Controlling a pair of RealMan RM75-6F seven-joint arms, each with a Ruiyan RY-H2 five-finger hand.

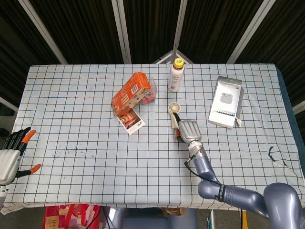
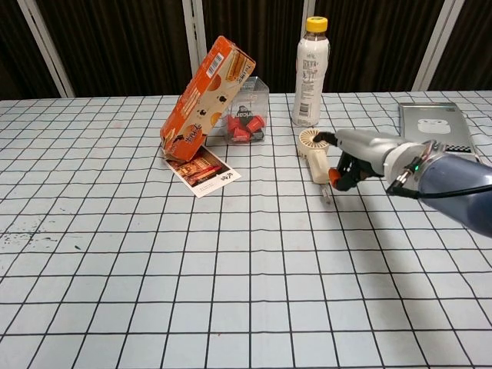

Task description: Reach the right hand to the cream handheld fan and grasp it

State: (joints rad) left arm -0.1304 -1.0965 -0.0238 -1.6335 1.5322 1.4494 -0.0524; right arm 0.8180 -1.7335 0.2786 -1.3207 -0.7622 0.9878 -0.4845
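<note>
The right robot hand (image 2: 360,157) lies on the counter (image 2: 231,292) with fingers curled against the handle of the cream handheld fan (image 2: 314,151); whether it grips yet I cannot tell. The fan lies flat, its handle toward the hand and its head pointing away at the bottle (image 2: 310,73). The left robot hand (image 1: 10,155) waits open, well apart.

fan (image 2: 313,144) before bottle (image 2: 310,74), box (image 2: 204,101) left

Bare tabletop (image 1: 95,143) lies open near the robot. Behind the cream handheld fan (image 2: 314,153) stands a bottle (image 2: 310,73); an orange carton (image 2: 206,98) leans leftward, an earbuds box (image 1: 226,101) rightward.
</note>
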